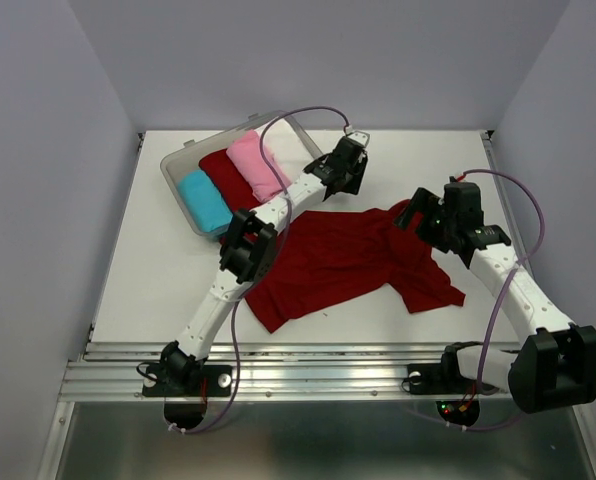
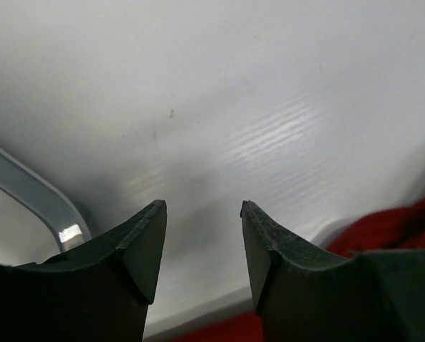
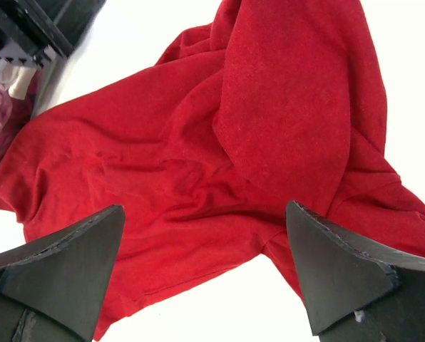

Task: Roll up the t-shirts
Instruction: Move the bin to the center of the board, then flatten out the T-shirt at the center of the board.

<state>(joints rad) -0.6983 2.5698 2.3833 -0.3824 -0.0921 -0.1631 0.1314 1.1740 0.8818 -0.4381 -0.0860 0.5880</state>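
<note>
A large dark red t-shirt (image 1: 348, 260) lies crumpled and spread out on the middle of the white table. My left gripper (image 1: 348, 172) hovers just past its far edge. In the left wrist view this gripper (image 2: 204, 210) is open over bare table with nothing between its fingers, and red cloth (image 2: 398, 221) shows at the lower right. My right gripper (image 1: 410, 215) hangs over the shirt's right side. Seen from the right wrist, it (image 3: 205, 214) stands wide open above the shirt (image 3: 234, 142) and its hem, apart from the cloth.
A clear plastic bin (image 1: 178, 165) at the back left holds rolled cyan (image 1: 206, 200), dark red (image 1: 228, 175), pink (image 1: 256, 165) and white (image 1: 293, 150) t-shirts. The left arm stretches diagonally across the shirt's left part. A shiny strip (image 2: 27, 192) shows at the lower left of the left wrist view.
</note>
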